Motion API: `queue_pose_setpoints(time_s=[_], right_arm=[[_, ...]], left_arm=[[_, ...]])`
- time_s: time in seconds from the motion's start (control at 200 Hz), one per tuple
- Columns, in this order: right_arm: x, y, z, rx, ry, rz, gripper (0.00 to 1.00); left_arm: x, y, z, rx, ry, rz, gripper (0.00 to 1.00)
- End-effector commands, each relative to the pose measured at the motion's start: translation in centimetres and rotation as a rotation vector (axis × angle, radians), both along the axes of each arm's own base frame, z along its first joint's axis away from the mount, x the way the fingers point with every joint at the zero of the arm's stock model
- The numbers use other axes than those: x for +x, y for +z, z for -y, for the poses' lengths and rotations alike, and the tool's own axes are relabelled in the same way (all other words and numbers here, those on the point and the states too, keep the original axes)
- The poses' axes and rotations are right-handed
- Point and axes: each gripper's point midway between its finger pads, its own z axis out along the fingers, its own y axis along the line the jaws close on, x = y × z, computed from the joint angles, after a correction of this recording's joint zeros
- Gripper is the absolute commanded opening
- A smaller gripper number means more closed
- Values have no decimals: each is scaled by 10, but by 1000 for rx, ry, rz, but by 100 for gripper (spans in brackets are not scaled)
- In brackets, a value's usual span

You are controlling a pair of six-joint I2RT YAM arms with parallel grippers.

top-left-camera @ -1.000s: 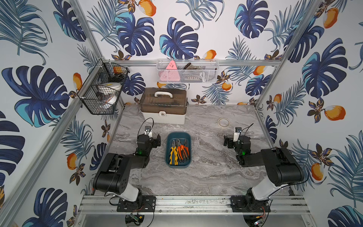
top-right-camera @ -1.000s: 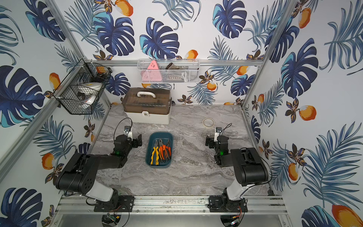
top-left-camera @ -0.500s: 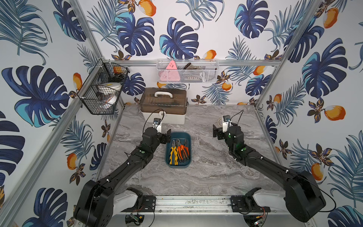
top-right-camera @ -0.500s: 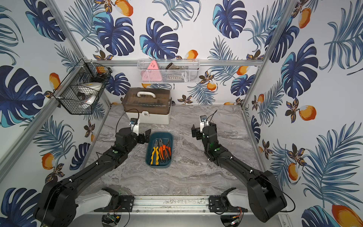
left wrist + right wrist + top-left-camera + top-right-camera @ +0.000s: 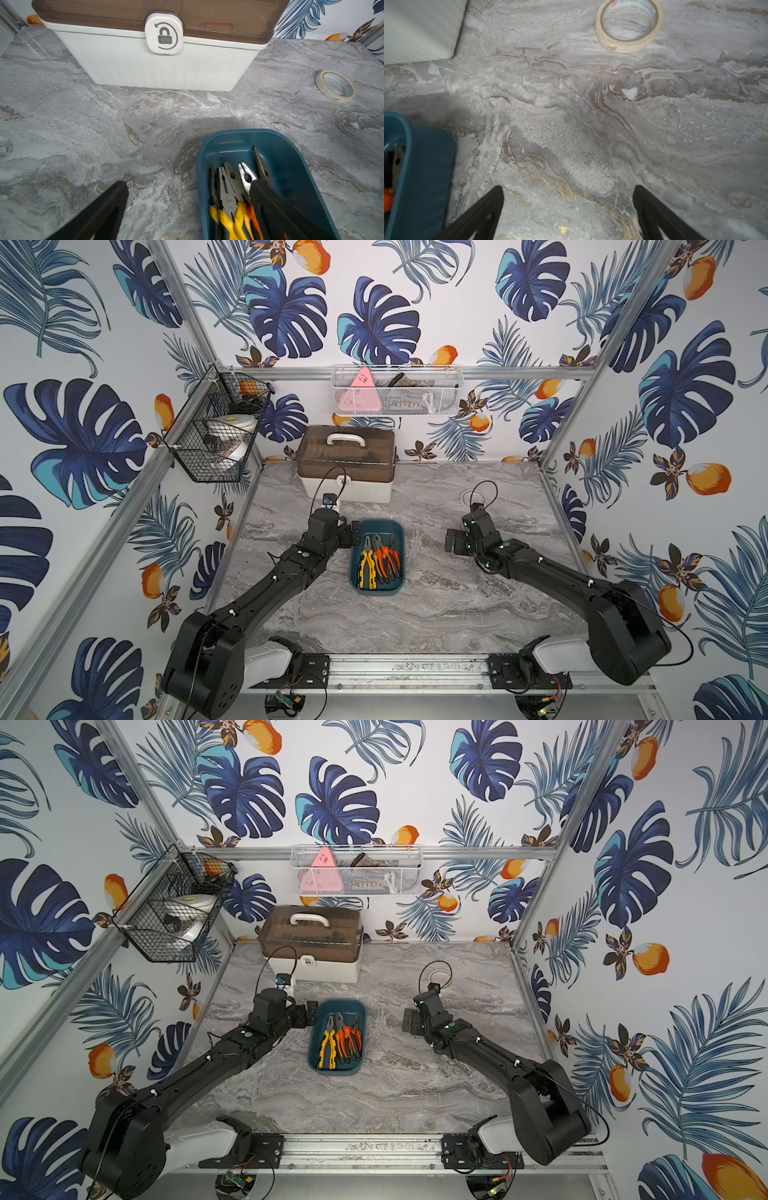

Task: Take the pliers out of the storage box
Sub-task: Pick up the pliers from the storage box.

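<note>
The pliers (image 5: 376, 562) lie side by side in the teal storage box (image 5: 380, 526) at mid-counter (image 5: 436, 614). Their long axes run along the bin, with grey noses toward the white toolbox (image 5: 365, 489) and handles toward the arms' bases. The left hand (image 5: 351, 535) is nearer, released and spread at the bin's far left corner. The right hand (image 5: 451, 541), also spread and empty, hangs well apart over bare counter. Only the left wrist view shows the straddle: one finger (image 5: 270, 203) over the pliers, the other outside the rim.
</note>
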Motion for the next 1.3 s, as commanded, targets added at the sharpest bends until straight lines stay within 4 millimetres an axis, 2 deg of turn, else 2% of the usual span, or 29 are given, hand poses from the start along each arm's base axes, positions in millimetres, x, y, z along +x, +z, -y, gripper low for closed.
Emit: queue_pose_setpoints(time_s=[0.0,0.11,0.26,0.315,0.42,0.555,0.665,0.686,0.781,0.866,0.916,1.006,1.086,1.151,1.231,1.291], right_arm=[[9,27,-11,51,5,147,100],[10,33,-16,58,11,151,100],[16,16,-14,5,-9,107,98],[16,12,-11,-26,-23,69,98],[14,6,-12,-39,5,70,97],[15,14,-41,88,119,122,97],[19,23,-60,109,204,109,96],[13,24,-72,112,242,102,96],[4,31,-87,139,310,109,95],[-5,36,-96,154,344,109,94],[-12,37,-103,169,365,92,94],[-28,33,-114,178,402,51,93],[-43,27,-127,189,441,14,93],[-56,17,-139,197,496,-27,92],[-64,10,-143,168,516,-49,89],[-63,13,-144,166,510,-32,85]], left_arm=[[-5,2,4,-17,-30,9,99],[-12,8,6,-36,-47,30,99],[-29,27,-7,-72,-3,133,99],[-32,27,-8,-96,2,168,99],[-31,13,-7,-126,18,158,99],[-15,2,-4,-97,37,55,99],[-9,-5,-7,-102,98,-12,99],[-8,-4,-8,-113,109,-17,99],[-12,-11,-16,-220,258,-102,99],[-12,-8,10,-295,169,-100,99],[-16,-3,15,-260,161,-77,99],[-24,4,9,-169,164,-24,99],[-36,-2,-3,-128,194,-18,99],[-42,-5,-5,-135,189,-9,99],[-42,4,-5,-142,184,19,99],[-43,5,-21,-125,282,21,99]])
